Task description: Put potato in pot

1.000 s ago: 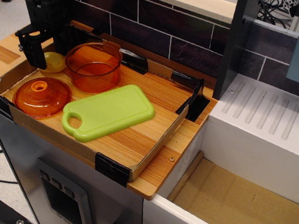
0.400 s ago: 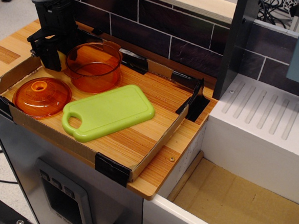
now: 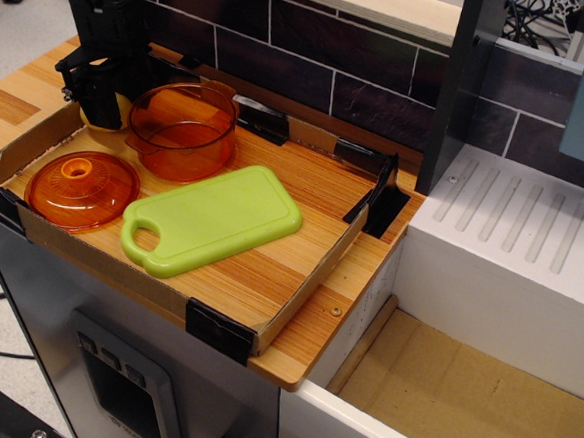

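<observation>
The translucent orange pot [image 3: 183,131] stands upright and empty at the back left of the cardboard-edged wooden tray [image 3: 268,277]. My black gripper [image 3: 101,110] is down just left of the pot, over the spot where the pale-yellow potato lay. The potato is partly hidden behind the gripper. The fingers are partly open and closing, but I cannot tell whether they hold the potato.
A flat orange domed lid with a knob [image 3: 82,189] lies at the tray's front left. A light-green cutting board [image 3: 212,220] lies in the middle of the tray. A dark tiled wall runs behind. A white ribbed drainer [image 3: 511,234] is on the right.
The gripper moved right from beside the potato to over it, and the potato is now partly hidden behind it. Over the last half second it moved slightly sideways. Pot, lid and board have not moved.
</observation>
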`<state>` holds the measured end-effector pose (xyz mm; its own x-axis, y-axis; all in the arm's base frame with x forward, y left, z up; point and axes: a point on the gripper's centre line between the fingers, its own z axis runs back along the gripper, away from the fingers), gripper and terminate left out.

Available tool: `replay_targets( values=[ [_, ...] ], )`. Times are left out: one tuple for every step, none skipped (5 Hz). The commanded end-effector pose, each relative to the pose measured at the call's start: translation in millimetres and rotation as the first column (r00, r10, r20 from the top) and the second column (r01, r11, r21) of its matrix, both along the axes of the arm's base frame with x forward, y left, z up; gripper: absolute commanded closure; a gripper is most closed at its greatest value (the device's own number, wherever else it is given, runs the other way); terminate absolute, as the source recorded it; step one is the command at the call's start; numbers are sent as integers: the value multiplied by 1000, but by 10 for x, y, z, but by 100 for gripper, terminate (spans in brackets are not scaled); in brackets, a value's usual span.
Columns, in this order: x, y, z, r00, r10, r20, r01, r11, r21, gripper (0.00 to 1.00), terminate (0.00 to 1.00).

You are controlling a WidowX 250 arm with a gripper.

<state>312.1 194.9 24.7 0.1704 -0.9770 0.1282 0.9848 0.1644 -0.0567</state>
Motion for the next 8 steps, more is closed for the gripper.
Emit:
replay_targets(
  values=[
    [267,101,831,982,139,127,-152,983,105,100,0],
    [297,-44,895,985,141,102,-151,984,91,100,0],
    [273,-371,966,992,116,55,-120,991,63,100,0],
    [279,-646,991,992,122,36,-124,991,49,100,0],
    [175,-881,918,997,70,-16,-69,995,71,100,0],
    [190,-881,786,996,75,-38,-72,994,80,100,0],
    [212,-899,694,995,64,-80,-57,995,85,0,0],
    [232,-848,744,995,82,-53,-78,994,70,0,0]
  ],
)
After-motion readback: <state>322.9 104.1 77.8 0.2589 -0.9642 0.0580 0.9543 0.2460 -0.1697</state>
